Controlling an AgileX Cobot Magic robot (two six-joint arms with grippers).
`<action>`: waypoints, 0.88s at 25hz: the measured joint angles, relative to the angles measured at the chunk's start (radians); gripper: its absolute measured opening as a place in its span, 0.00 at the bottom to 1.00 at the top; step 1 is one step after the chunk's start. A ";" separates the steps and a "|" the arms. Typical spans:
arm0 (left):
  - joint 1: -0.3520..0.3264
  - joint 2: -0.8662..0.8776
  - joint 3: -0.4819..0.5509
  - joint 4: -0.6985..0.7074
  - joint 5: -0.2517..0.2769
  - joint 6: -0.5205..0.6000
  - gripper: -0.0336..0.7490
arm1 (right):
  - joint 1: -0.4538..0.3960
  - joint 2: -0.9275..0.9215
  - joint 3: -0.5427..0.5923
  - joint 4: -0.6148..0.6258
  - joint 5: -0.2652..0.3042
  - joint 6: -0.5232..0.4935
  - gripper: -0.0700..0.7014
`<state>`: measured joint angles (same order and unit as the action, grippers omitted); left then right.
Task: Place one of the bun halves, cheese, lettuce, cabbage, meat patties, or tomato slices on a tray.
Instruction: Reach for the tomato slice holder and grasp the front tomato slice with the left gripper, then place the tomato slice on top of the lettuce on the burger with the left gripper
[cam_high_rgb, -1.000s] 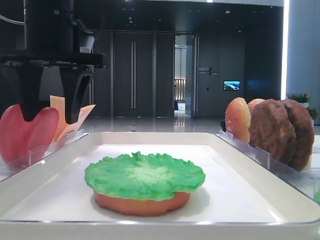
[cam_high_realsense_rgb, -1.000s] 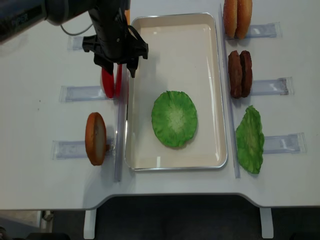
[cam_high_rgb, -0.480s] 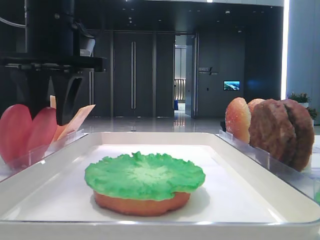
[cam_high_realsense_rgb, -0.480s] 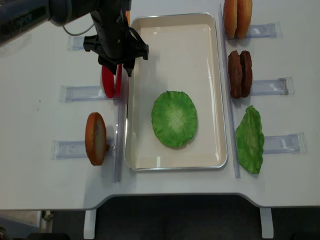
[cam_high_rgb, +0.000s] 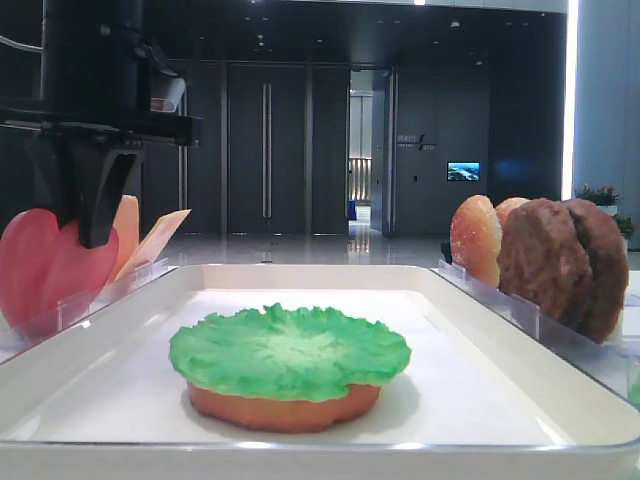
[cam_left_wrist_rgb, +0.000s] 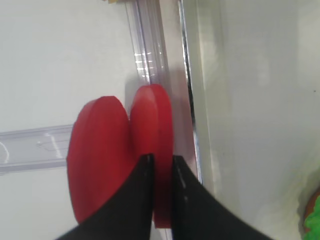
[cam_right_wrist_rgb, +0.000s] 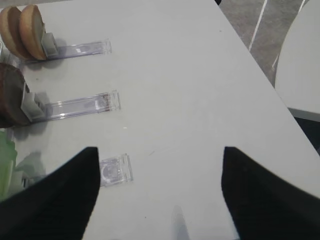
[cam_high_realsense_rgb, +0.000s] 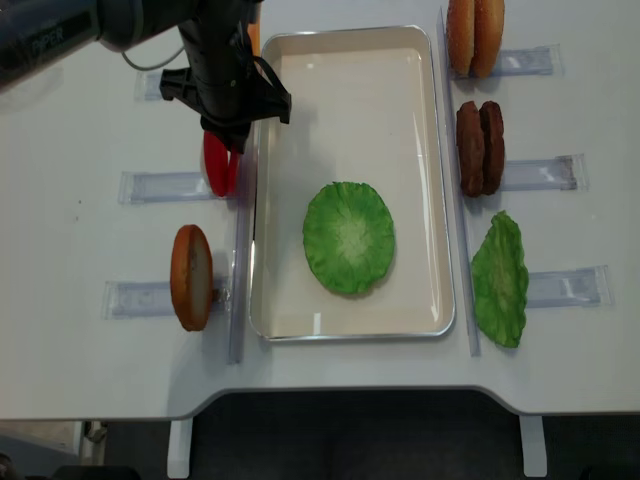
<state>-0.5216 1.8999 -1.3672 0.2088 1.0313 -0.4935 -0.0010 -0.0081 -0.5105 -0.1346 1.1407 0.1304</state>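
White tray (cam_high_realsense_rgb: 345, 60) holds lettuce (cam_high_realsense_rgb: 349, 237).

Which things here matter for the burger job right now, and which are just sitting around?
In the job:
left gripper, shut on the tomato slice
tray
lettuce in the tray, on a bun half

Sitting around:
second tomato slice
patties
buns
spare lettuce
clear holders

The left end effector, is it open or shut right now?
Shut. In the left wrist view the left end effector has its fingers pressed against both faces of the tomato slice nearer the tray.
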 joint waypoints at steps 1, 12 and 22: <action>0.000 0.000 0.000 0.000 0.002 0.001 0.11 | 0.000 0.000 0.000 0.000 0.000 0.000 0.72; 0.000 -0.001 -0.007 0.003 0.077 0.019 0.11 | 0.000 0.000 0.000 0.000 0.000 0.000 0.72; -0.001 -0.049 -0.091 -0.006 0.176 0.033 0.11 | 0.000 0.000 0.000 0.000 0.000 0.000 0.72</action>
<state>-0.5229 1.8507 -1.4580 0.2030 1.2069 -0.4602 -0.0010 -0.0081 -0.5105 -0.1346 1.1407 0.1304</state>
